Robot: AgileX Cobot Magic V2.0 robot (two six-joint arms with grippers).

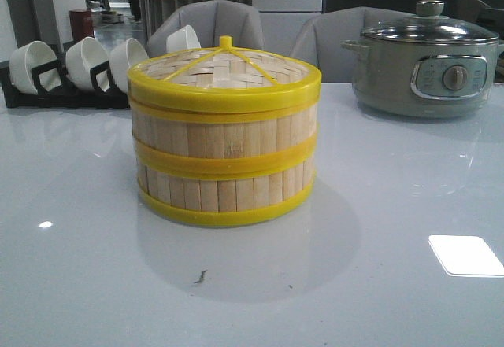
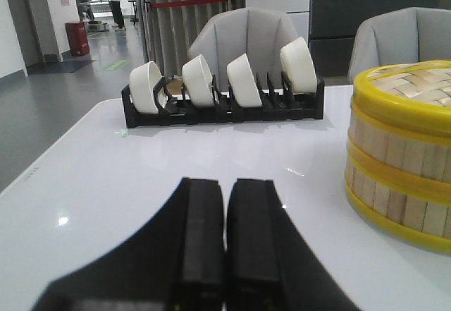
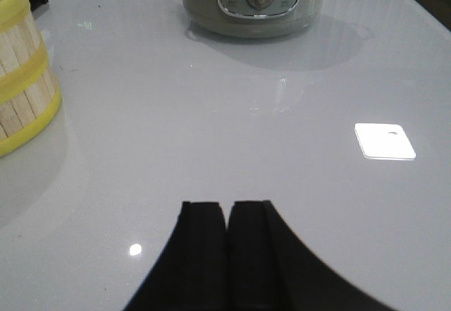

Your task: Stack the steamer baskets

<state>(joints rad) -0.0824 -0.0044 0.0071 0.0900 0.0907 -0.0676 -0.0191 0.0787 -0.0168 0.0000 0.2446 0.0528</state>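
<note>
Nearest, the left gripper [image 2: 225, 254] and the right gripper [image 3: 227, 254] each hovered over the glossy white desk [image 1: 79, 284] with black fingers [image 2: 201, 240] pressed together, holding nothing. Mid-desk stood the two round bamboo-slat steamer baskets with yellow rims [image 1: 226, 166], stacked and capped by the woven-bamboo yellow-rimmed lid [image 1: 224, 70]. Beyond sat white bowls [image 1: 87, 62] in a black rack [image 2: 225, 106] and a grey electric pot with glass lid [image 1: 425, 68].

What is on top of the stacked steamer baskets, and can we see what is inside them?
A woven bamboo lid with a yellow rim and small yellow knob sits on the two stacked steamer baskets. It covers the whole opening, so whatever may be inside cannot be seen.
</note>
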